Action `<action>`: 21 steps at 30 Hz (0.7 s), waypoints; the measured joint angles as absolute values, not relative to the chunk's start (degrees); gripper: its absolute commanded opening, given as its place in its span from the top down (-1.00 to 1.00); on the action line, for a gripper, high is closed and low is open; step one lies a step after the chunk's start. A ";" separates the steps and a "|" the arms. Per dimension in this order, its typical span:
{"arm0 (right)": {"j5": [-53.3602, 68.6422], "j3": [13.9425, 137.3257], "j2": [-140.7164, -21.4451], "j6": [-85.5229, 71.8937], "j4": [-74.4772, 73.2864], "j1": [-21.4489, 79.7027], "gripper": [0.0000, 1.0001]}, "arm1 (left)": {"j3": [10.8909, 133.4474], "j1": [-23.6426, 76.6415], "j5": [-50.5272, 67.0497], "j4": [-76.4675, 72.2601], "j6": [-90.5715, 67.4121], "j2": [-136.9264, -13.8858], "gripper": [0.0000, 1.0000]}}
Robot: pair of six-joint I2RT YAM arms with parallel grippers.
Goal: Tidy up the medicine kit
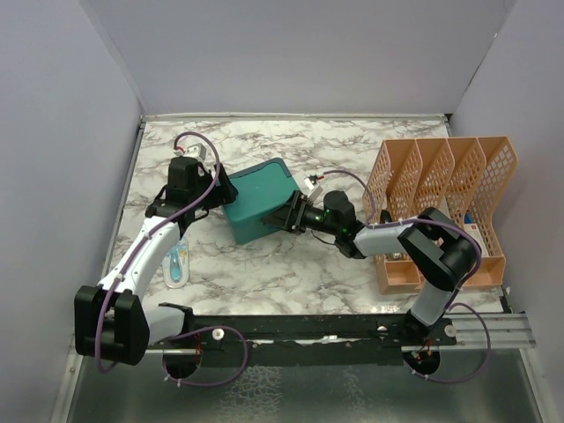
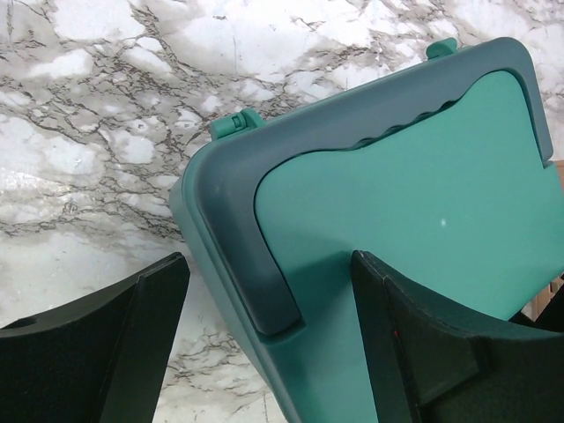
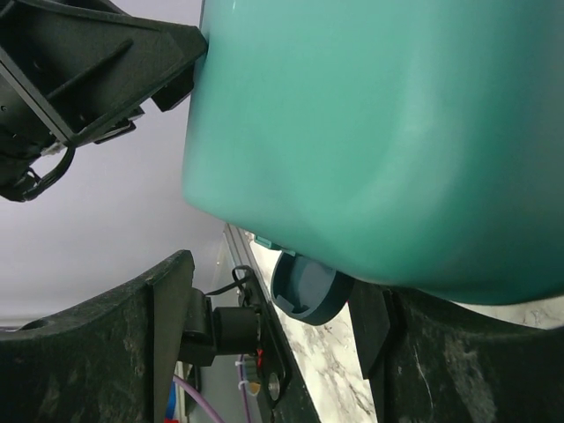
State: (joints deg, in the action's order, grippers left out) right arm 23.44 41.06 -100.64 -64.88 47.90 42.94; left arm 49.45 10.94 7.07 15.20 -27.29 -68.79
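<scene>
The medicine kit (image 1: 260,196) is a teal box with its lid down, lying aslant in the middle of the marble table. My left gripper (image 1: 224,189) is at its left end, open. In the left wrist view the kit's corner (image 2: 423,194) with the dark handle (image 2: 238,203) lies between the spread fingers of the left gripper (image 2: 269,257), with a gap only on the left and the right finger over the lid. My right gripper (image 1: 286,217) is at the kit's near right side, open. In the right wrist view the kit's wall (image 3: 379,132) looms above the right gripper (image 3: 273,273), and a dark latch (image 3: 304,286) hangs between the fingers.
An orange mesh file rack (image 1: 441,203) stands at the right with a few items in its slots. A small blue and white packet (image 1: 178,263) lies on the table beside the left arm. Grey walls close in the back and both sides.
</scene>
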 measured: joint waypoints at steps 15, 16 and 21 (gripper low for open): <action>23.55 39.79 -97.17 -67.81 46.74 43.20 -0.35 | 47.75 10.94 7.25 12.38 -28.40 -68.38 -0.53; 23.53 39.79 -96.51 -67.92 46.83 43.20 -0.35 | 47.75 10.94 7.25 12.36 -28.40 -68.36 -0.53; 23.51 39.81 -94.15 -68.36 47.81 43.44 -0.32 | 47.55 10.94 7.35 12.03 -28.40 -68.36 -0.53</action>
State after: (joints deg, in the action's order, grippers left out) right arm 23.51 39.81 -94.15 -68.36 47.81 43.44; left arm 47.55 10.94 7.35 12.03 -28.40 -68.36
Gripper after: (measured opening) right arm 0.672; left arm 0.769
